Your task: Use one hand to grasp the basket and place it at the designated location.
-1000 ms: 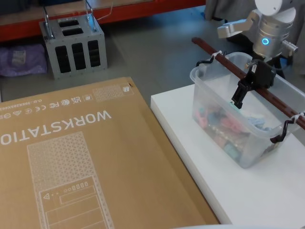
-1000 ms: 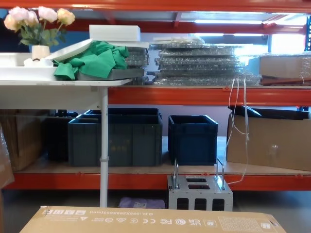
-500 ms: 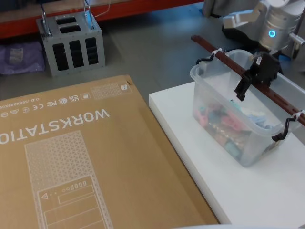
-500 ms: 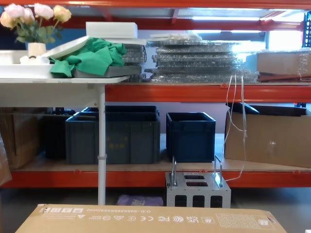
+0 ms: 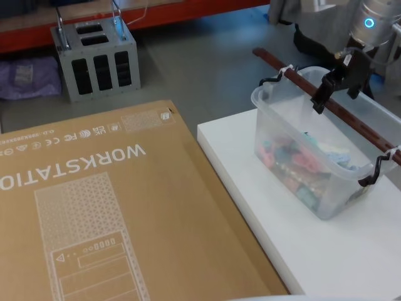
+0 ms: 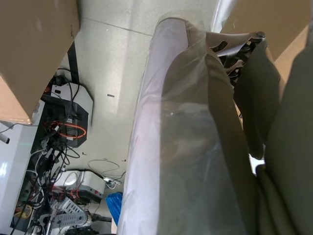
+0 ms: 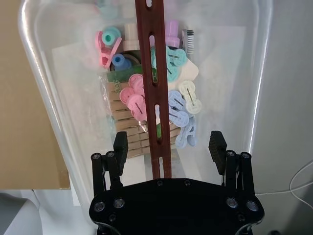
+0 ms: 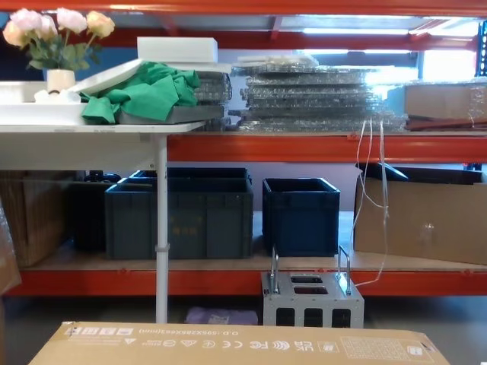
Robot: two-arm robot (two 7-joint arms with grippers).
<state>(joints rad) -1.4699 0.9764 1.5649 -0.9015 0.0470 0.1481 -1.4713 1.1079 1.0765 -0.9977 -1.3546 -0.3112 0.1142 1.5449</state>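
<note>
The basket (image 5: 294, 119), a translucent white tub holding colourful clips, stands on the white platform (image 5: 326, 257) at the right. Its reddish-brown bar handle (image 5: 351, 122) runs along the top from rim to rim. My right gripper (image 5: 336, 95) hangs open just above the far part of that handle. In the right wrist view its gripper (image 7: 168, 144) straddles the handle (image 7: 155, 93), one finger on each side and neither touching it, with the basket (image 7: 54, 122) below. The left wrist view looks along a plastic-wrapped surface toward the floor.
A big cardboard box (image 5: 94, 207) printed WORKSTATION lies left of the platform, its edge close to the basket's side. A grey metal case (image 5: 97, 59) with two handles stands on the floor beyond. Dark blue crates (image 8: 300, 213) sit on the low shelf ahead.
My right gripper has lifted up and away from inside the basket to above the handle, still open. The basket has stayed where it was.
</note>
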